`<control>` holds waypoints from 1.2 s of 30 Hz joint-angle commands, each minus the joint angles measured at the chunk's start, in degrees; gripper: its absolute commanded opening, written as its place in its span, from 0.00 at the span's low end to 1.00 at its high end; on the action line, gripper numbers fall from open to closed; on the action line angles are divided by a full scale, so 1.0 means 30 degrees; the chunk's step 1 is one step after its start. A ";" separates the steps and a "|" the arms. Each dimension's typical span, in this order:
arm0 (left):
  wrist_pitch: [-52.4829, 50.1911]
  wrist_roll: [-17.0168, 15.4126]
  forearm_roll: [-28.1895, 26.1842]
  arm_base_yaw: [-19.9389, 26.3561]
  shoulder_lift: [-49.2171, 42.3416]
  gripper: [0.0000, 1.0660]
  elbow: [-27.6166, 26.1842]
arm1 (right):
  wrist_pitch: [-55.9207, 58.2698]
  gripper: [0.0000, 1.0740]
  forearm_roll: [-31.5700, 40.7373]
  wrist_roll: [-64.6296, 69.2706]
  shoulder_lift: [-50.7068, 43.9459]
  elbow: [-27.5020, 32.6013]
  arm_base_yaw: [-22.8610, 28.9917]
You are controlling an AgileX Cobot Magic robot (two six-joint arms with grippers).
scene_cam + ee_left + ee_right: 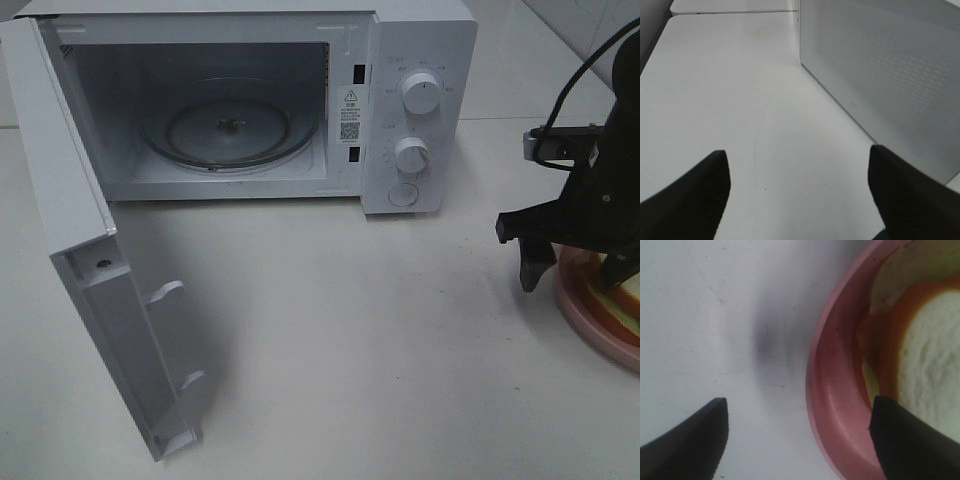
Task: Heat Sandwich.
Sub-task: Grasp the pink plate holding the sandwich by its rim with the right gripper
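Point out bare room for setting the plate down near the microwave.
Free: the table between the open door and the pink plate, fronting the microwave; also the glass turntable inside. Crowded: right gripper over plate rim and sandwich.

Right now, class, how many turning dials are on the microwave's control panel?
2: upper dial high on the control panel, lower dial directly beneath it. None seems hidden.
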 commanded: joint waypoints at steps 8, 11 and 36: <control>-0.0229 0.0000 -0.0057 -0.0057 -0.0420 0.66 0.0038 | -0.1222 0.70 -0.0401 0.0038 0.1604 0.0076 -0.0019; -0.0229 0.0000 -0.0057 -0.0057 -0.0420 0.66 0.0038 | -0.1528 0.68 -0.0630 0.0038 0.2254 0.0076 -0.0057; -0.0229 0.0000 -0.0057 -0.0057 -0.0420 0.66 0.0038 | -0.1795 0.18 -0.1184 0.0592 0.3514 0.0076 -0.0477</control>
